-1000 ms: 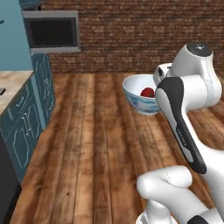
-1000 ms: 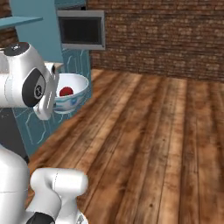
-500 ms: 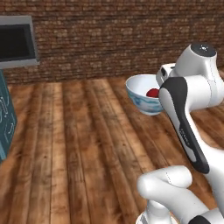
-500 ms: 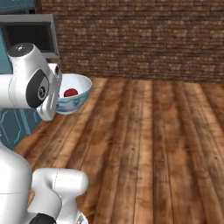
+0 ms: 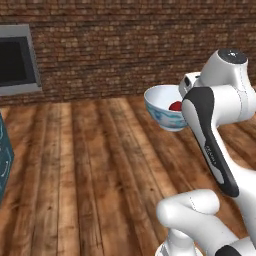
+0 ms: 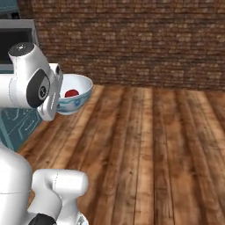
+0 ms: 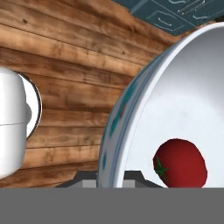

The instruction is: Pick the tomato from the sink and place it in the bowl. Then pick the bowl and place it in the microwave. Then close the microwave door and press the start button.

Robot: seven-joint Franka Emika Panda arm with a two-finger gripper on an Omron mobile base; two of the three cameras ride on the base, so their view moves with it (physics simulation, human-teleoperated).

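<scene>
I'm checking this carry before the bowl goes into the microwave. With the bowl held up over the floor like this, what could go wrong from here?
1. The gripper pinches only the rim of the bowl, high above the wooden floor; a jolt might make it slip and fall.
2. The tomato lies loose inside the bowl, so a tilt could roll it out.
3. The microwave sits off at the picture's edge, so a wide swing toward it could knock the bowl against the teal cabinet.

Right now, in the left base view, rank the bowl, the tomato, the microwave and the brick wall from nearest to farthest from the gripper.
1. bowl: held at its rim by the gripper.
2. tomato: inside the bowl.
3. microwave at far left and brick wall behind: too close to call.
</scene>
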